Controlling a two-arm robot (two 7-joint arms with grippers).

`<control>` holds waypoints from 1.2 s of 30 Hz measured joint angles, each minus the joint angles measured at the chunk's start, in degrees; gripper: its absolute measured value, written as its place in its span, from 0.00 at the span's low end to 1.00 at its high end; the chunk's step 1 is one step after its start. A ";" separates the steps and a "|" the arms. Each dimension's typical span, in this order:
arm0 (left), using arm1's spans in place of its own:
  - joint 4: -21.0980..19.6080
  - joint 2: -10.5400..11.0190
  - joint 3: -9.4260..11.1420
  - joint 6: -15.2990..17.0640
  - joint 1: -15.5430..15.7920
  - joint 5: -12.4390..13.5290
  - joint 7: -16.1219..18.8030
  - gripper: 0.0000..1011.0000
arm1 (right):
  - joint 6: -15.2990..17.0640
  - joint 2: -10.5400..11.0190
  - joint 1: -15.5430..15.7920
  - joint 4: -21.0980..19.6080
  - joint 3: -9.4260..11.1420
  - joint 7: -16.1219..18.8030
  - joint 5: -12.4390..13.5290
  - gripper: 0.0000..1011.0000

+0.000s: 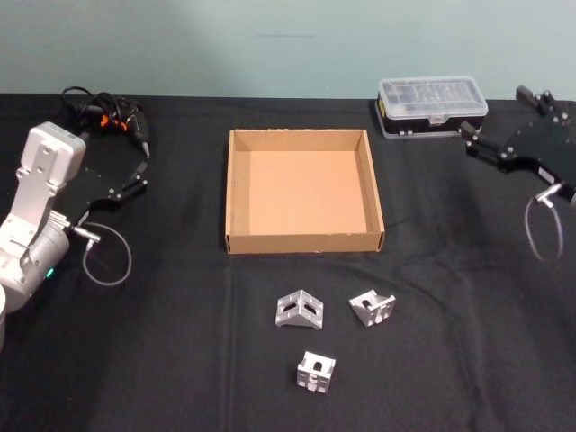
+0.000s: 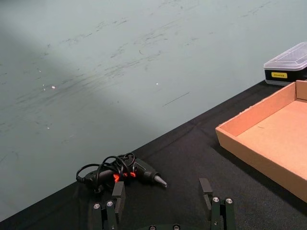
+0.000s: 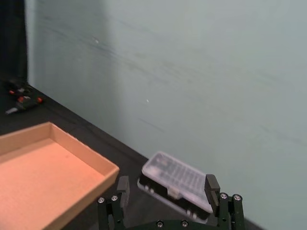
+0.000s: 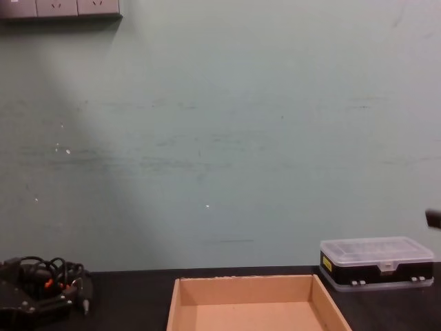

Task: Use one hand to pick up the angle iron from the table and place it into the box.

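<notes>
Three angle irons [image 1: 300, 310], one box [image 1: 306, 241]

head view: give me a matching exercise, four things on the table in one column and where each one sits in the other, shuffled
Things:
1 cardboard box
2 clear-lidded case
3 angle irons
4 corded glue gun

Places:
a far side of the table, left of the box
b centre of the table
c near side, in front of the box
d far side, right of the box

Pairs: 1-b, 2-d, 3-c, 4-a
</notes>
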State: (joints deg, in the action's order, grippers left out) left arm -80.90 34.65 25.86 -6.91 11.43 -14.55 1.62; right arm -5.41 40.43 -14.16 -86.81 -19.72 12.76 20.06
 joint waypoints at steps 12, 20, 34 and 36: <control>0.00 0.00 0.00 0.00 0.00 0.00 0.00 0.99 | 4.35 4.73 -3.48 -5.95 1.65 12.06 3.08 0.99; 0.00 0.00 0.00 0.00 0.00 0.00 0.00 0.99 | 8.42 7.02 -9.08 -7.19 -0.70 23.89 3.64 0.99; 0.00 0.00 0.00 0.00 0.00 0.00 0.00 0.99 | 12.04 8.74 -20.48 -4.48 -10.56 42.63 2.05 0.99; 0.00 0.00 0.00 0.00 0.00 0.00 0.00 0.99 | 12.55 8.84 -22.06 -4.19 -12.12 45.13 1.69 0.99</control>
State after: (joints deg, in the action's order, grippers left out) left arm -80.90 34.65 25.86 -6.91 11.43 -14.55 1.62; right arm 7.14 49.26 -36.22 -91.00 -31.84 57.89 21.75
